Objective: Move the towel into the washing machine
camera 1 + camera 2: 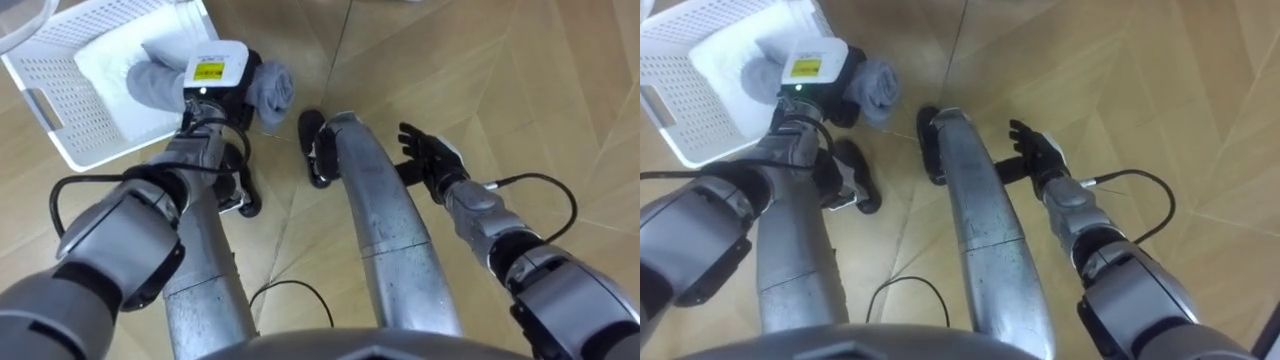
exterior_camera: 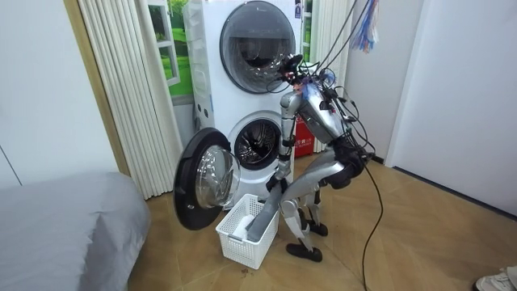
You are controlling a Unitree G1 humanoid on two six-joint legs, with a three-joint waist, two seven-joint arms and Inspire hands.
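Observation:
A grey towel (image 1: 271, 86) hangs from my left hand (image 1: 214, 97), whose fingers are curled round it just over the near corner of a white laundry basket (image 1: 60, 130). In the room view I stand bent forward beside the basket (image 2: 242, 240), and the towel (image 2: 262, 218) droops from the hand down into it. Behind the basket is the lower washing machine (image 2: 257, 144) with its round door (image 2: 202, 182) swung open. My right hand (image 1: 430, 155) hangs by my right leg with its fingers spread and holds nothing.
The basket has a smooth white bottom. A second machine (image 2: 257, 36) is stacked on top of the washer. A grey bed (image 2: 65, 230) fills the room view's lower left. Curtains (image 2: 129, 89) hang left of the machines. Wooden floor lies all around.

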